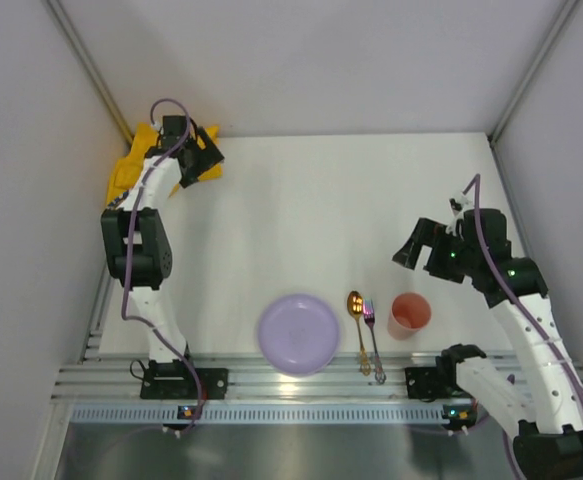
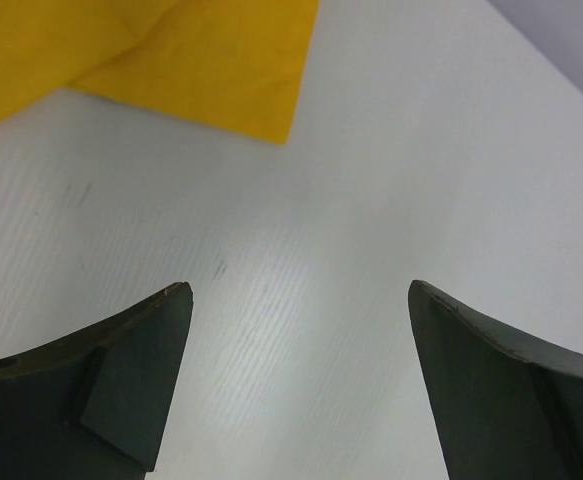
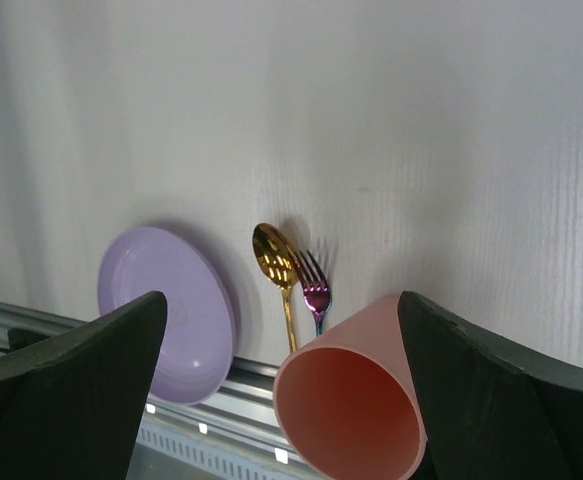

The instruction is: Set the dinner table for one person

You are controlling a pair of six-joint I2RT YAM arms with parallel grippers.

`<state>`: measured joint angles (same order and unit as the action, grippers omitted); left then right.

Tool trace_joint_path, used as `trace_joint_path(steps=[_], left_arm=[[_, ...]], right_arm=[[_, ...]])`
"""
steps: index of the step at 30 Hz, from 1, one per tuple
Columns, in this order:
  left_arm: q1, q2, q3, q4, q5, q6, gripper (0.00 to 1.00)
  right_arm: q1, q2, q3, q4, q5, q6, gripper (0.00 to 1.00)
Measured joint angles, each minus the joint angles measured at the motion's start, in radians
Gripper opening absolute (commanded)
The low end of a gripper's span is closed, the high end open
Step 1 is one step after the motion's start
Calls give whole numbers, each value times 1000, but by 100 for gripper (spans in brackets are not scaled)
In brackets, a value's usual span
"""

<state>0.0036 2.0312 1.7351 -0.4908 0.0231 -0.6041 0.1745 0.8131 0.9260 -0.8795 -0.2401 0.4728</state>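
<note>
The white dinner table (image 1: 301, 210) holds a lavender plate (image 1: 299, 333) at the near edge. To its right lie a gold spoon (image 1: 357, 318) and a purple iridescent fork (image 1: 372, 335), then an upright pink cup (image 1: 409, 314). My left gripper (image 1: 211, 158) is open and empty at the far left corner, beside a crumpled yellow cloth mat (image 1: 136, 165). In the left wrist view the gripper (image 2: 301, 290) hovers over bare table, with the mat (image 2: 171, 60) ahead. My right gripper (image 1: 423, 255) is open and empty, raised behind the cup. The right wrist view shows the gripper (image 3: 281, 298), cup (image 3: 356, 395), plate (image 3: 166, 310), spoon (image 3: 276, 262) and fork (image 3: 315, 288).
Aluminium rails (image 1: 271, 380) run along the near edge, carrying both arm bases. Grey walls close in the table on the left, far and right sides. The left arm's elbow (image 1: 136, 245) stands over the table's left edge.
</note>
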Motion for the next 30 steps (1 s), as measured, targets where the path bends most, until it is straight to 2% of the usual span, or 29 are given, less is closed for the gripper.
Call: trace_joint_path(steps=[7, 13, 17, 22, 30], left_arm=[[-42, 128, 121, 13, -154, -89, 90], [-88, 279, 205, -6, -223, -145, 89], [-87, 367, 322, -17, -256, -149, 89], [-81, 429, 440, -24, -309, -158, 88], [-78, 497, 493, -37, -384, -177, 82]], right_arm=[[0, 70, 14, 6, 50, 7, 100], [0, 129, 25, 25, 81, 37, 100], [0, 170, 27, 40, 90, 61, 100], [0, 245, 50, 76, 97, 82, 100], [0, 336, 106, 100, 102, 97, 100]])
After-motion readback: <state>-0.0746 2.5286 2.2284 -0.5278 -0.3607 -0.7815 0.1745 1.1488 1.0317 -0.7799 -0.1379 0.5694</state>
